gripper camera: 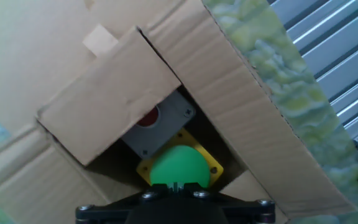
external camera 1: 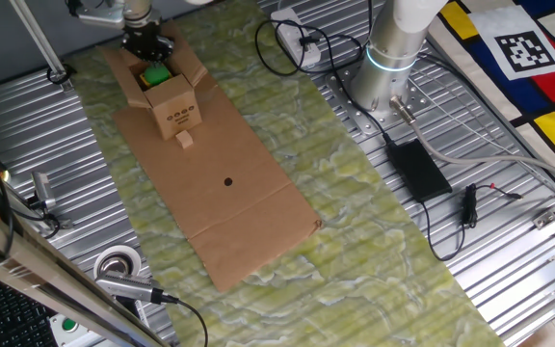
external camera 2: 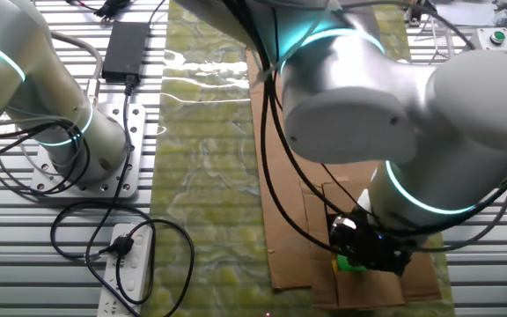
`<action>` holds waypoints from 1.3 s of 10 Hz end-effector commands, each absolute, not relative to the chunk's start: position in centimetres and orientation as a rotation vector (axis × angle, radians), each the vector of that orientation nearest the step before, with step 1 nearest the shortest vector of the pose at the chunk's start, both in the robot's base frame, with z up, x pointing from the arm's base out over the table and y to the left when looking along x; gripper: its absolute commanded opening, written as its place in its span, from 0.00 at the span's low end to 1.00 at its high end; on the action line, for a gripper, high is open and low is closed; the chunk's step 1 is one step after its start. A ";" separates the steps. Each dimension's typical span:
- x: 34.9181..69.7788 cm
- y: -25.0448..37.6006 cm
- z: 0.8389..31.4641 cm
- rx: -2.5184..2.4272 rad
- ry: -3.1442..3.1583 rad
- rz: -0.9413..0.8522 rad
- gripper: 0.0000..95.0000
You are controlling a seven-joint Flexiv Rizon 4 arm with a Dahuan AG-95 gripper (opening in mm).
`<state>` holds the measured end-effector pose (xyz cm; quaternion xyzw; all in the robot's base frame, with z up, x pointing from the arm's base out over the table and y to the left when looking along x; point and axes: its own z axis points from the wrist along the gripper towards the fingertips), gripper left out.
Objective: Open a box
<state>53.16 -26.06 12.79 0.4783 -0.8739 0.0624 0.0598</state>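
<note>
In one fixed view, the box [external camera 1: 170, 99] is sitting at the far end of a flat cardboard sheet [external camera 1: 229, 207], which is lying on a green mat [external camera 1: 355, 212]. Its top flaps are folded out. Something green [external camera 1: 155, 73] is showing inside. The gripper [external camera 1: 148, 43] is being held right over the open top. A tiny cardboard block [external camera 1: 185, 140] is lying just beside the box.

In the other fixed view, the box [external camera 2: 372, 286] is mostly being hidden by the big arm [external camera 2: 394, 114]. A bit of green [external camera 2: 350, 263] is peeking out under the gripper [external camera 2: 368, 245].

In the hand view, the open box [gripper camera: 241, 106] is being looked into. One flap [gripper camera: 107, 99] is leaning over a grey part [gripper camera: 160, 127] with a red spot [gripper camera: 148, 117]. A green dome [gripper camera: 179, 168] on yellow is sitting below it. The fingers are pressed together.
</note>
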 end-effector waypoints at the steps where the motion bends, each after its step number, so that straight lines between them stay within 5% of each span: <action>1: 53.3 -26.6 13.1 1.483 -2.614 0.191 0.00; 13: 54.1 -27.5 15.3 1.530 -2.486 0.177 0.00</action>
